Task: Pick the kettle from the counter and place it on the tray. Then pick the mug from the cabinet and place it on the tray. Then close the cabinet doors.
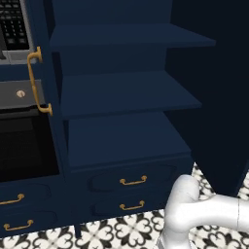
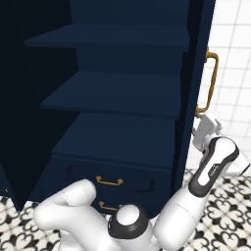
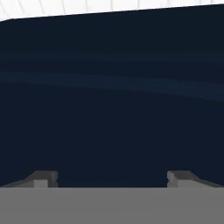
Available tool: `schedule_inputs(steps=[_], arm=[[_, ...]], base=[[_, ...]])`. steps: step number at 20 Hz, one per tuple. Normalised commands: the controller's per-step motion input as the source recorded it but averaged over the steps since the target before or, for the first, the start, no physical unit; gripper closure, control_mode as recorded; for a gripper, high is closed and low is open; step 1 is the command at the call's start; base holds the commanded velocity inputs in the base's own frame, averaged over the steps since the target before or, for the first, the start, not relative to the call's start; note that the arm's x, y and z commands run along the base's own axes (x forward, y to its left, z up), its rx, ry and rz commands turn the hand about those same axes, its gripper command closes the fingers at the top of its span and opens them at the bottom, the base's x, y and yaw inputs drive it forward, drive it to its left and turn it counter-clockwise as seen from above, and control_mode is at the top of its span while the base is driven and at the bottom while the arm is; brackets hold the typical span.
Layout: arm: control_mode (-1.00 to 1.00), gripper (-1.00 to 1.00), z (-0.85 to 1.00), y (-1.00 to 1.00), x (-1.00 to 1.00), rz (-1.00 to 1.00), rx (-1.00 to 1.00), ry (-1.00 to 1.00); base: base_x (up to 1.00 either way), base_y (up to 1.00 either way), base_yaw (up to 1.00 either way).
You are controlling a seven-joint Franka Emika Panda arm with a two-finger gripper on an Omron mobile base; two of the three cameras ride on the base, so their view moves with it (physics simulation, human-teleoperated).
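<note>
The cabinet stood with both cabinet doors swung wide, its shelves bare. The tool, fingers spread apart and holding nothing, faced the right door's navy outer face, close behind its edge.

No legible text, label, brand, number or sign anywhere. Faint small lettering on the dark grey band of the white robot forearm, at about 4 o'clock in the right base view, too small to read. Pale keys on the black appliance panel, at 10 o'clock in the left base view, too blurred to read.
</note>
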Motion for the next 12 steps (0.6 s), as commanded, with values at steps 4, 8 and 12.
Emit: schedule_inputs(steps=[4,8,12], arm=[[-1.00,-1.00,-0.10,0.60,0.01,0.00,0.00,0.00],[-1.00,-1.00,-0.03,0.72,0.00,0.00,-0.01,0.00],[-1.00,-1.00,-0.01,0.80,0.00,0.00,-0.04,0.00]], base=[[0.00,0.00,0.00],[0.00,0.00,0.00],[0.00,0.00,0.00]])
